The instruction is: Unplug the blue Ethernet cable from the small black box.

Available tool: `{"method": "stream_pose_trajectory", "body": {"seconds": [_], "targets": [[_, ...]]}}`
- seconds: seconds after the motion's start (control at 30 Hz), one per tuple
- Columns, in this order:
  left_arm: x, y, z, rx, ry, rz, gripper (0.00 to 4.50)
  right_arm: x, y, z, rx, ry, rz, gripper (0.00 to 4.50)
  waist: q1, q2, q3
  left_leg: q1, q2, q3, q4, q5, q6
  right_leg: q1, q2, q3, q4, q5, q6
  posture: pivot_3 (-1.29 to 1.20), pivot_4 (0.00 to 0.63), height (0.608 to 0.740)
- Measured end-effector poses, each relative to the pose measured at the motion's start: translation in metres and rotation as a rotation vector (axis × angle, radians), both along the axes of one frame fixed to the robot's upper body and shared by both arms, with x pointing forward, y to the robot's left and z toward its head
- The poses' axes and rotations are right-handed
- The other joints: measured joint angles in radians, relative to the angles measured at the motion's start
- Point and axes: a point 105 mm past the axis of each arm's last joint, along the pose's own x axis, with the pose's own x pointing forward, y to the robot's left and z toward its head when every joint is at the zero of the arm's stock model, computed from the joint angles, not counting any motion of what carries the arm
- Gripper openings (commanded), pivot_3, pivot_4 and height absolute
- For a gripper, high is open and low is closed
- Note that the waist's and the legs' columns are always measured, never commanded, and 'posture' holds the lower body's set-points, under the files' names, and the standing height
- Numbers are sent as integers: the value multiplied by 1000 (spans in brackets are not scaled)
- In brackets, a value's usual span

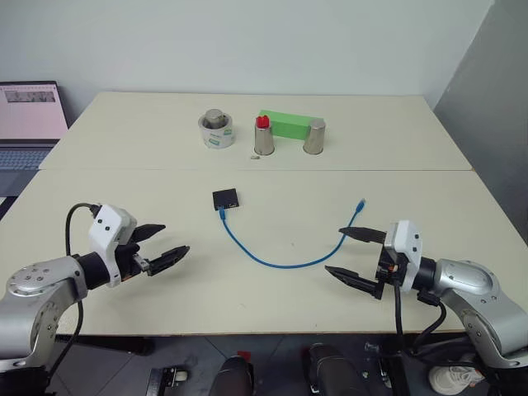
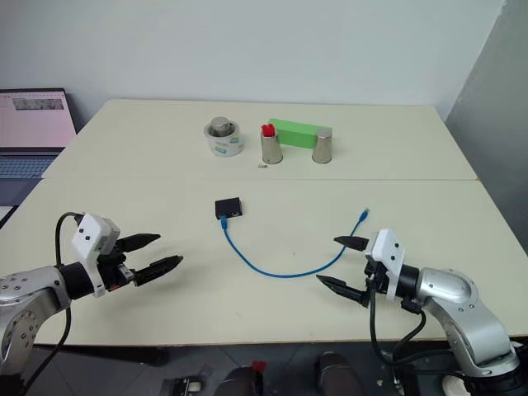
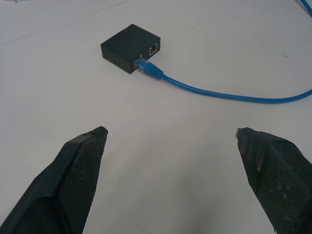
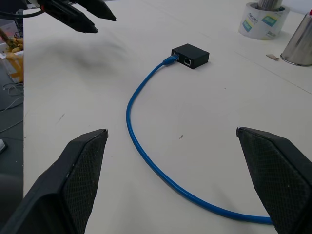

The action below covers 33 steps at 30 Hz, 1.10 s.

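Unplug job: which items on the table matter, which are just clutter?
Job:
- blue Ethernet cable, one end plugged into the box
- small black box
- left gripper and right gripper, both open, holding nothing

Clutter:
- tape roll with a metal weight in it
- two metal cups, one with a red piece on top
- green block
- laptop beside the table

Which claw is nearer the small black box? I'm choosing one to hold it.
Left. The left claw hangs near-left of the small black box; the right claw is farther off, near-right.
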Motion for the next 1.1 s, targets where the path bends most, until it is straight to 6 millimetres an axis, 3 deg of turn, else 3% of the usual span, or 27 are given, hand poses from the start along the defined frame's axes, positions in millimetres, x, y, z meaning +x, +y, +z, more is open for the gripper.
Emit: {"method": "stream_pose_trajectory", "body": {"seconds": [0.33, 0.57, 0.77, 1.1], "targets": [[-3, -4, -1, 2, 1, -29, 4500, -2, 6, 0, 1, 4, 35, 4476, 0, 0, 0, 0, 0, 0, 0, 0, 0, 0, 0, 0, 0, 0, 0, 0, 150, 740], [-5, -5, -5, 22, 9, -48, 4500, -6, 22, -4, -3, 16, 106, 4476, 0, 0, 0, 0, 0, 0, 0, 0, 0, 0, 0, 0, 0, 0, 0, 0, 150, 740], [-1, -7, 1, 26, -31, -52, 4500, 5, 39, 0, 36, 0, 103, 4476, -1, 0, 0, 0, 0, 0, 0, 0, 0, 0, 0, 0, 1, 0, 1, 0, 150, 740], [-6, -13, 8, 9, -31, -202, 4500, 20, 73, -26, -78, 49, 155, 4476, -3, 0, 0, 0, 0, 1, 0, 0, 0, -2, 0, 0, 2, 0, 0, 0, 150, 740]]}}
